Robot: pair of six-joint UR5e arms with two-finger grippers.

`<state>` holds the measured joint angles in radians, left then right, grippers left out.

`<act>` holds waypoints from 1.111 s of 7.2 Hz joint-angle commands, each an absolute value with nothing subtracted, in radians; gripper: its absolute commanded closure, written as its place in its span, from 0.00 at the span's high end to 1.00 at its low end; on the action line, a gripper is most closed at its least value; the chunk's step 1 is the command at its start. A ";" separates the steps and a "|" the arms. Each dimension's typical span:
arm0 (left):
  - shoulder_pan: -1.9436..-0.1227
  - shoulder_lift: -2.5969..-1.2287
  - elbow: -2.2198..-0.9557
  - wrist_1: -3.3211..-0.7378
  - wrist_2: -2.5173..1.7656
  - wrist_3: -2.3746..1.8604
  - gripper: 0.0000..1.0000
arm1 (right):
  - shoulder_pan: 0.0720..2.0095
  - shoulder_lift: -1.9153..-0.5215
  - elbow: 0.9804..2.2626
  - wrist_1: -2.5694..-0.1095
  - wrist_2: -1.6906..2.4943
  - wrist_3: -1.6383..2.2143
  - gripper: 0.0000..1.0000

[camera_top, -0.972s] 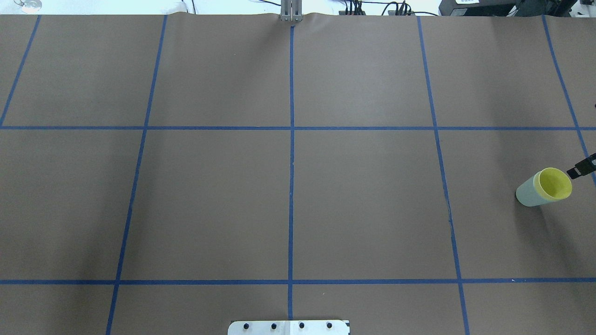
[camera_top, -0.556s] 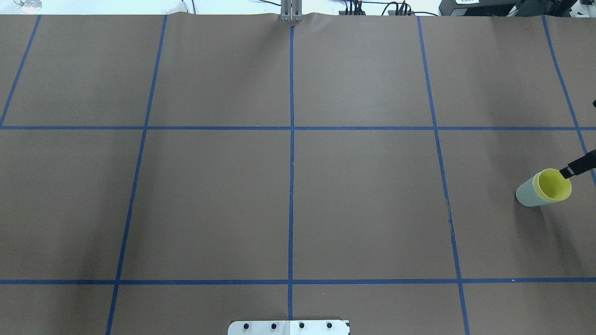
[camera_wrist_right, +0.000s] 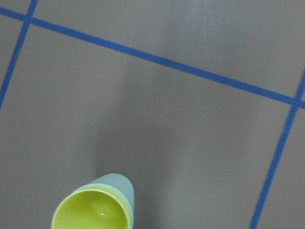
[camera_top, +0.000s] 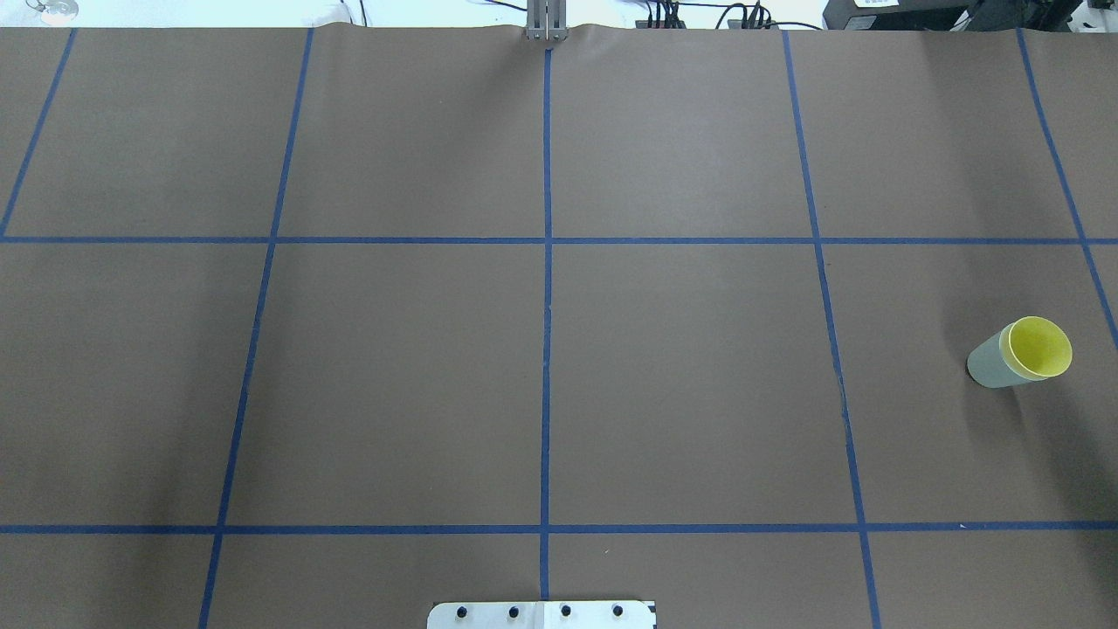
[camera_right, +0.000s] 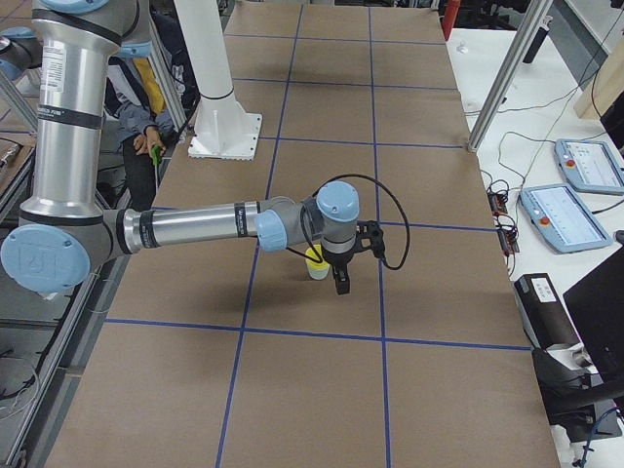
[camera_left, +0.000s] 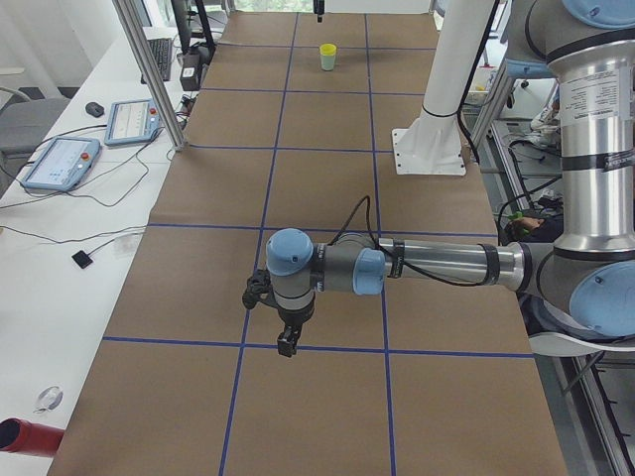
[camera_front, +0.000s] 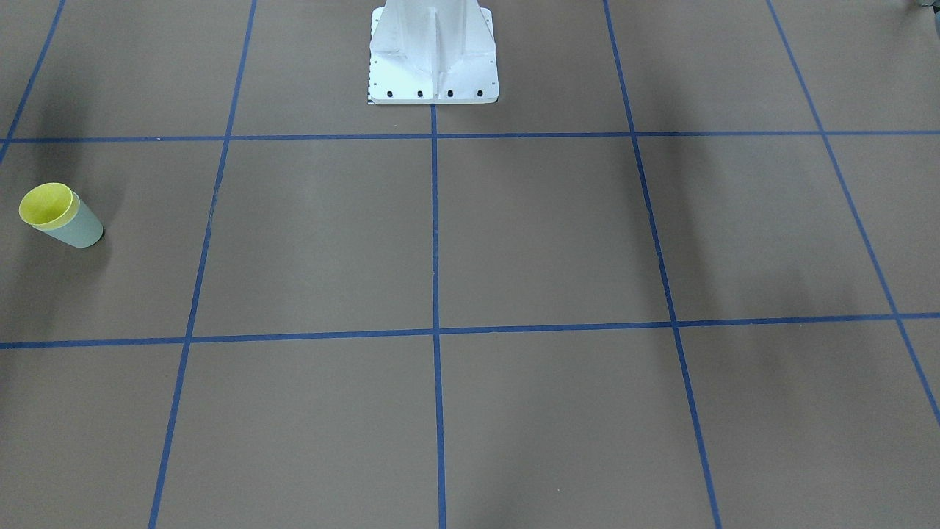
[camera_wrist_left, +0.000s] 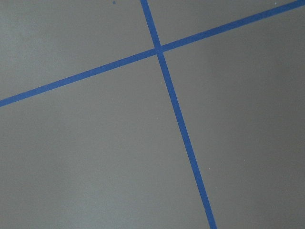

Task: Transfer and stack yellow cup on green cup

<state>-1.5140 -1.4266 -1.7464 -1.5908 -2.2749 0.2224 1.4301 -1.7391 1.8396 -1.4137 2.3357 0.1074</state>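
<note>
Yellow cup (camera_top: 1038, 345) sits nested in green cup (camera_top: 987, 365), right side of overhead frame, upright on bench (camera_top: 681, 376); stack looks done. My right jaws hang beside it, left jaws well apart. Spread or pressed together, cannot tell.

Your left gripper (camera_left: 287, 342) and right gripper (camera_right: 339, 282) both point straight down, reached well out; jaws too small to judge.

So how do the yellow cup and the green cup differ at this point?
Colour: the yellow cup is bright yellow, the green cup pale mint. Position: the yellow cup is nested inside the green cup, which stands on the table. Visibility: the yellow cup shows only its rim and inside, the green cup its outer wall. Both are upright, mouths up.
</note>
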 commanded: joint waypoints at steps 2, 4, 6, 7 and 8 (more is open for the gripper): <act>-1.514 -1.425 -1.743 -1.591 -2.273 0.222 1.00 | 1.536 -1.752 1.845 -1.495 2.327 0.040 1.00; -1.516 -1.425 -1.743 -1.591 -2.273 0.222 1.00 | 1.537 -1.717 1.864 -1.570 2.293 -0.003 1.00; -1.514 -1.425 -1.743 -1.591 -2.273 0.222 1.00 | 1.529 -1.704 1.867 -1.603 2.261 -0.034 1.00; -1.516 -1.425 -1.743 -1.589 -2.273 0.222 1.00 | 1.531 -1.709 1.855 -1.603 2.250 -0.034 1.00; -1.514 -1.425 -1.741 -1.589 -2.273 0.221 1.00 | 1.531 -1.715 1.842 -1.597 2.250 -0.034 1.00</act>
<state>-1.5149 -1.4251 -1.7423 -1.5898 -2.2734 0.2221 1.5315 -1.7105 1.8558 -1.5990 2.2563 -0.0321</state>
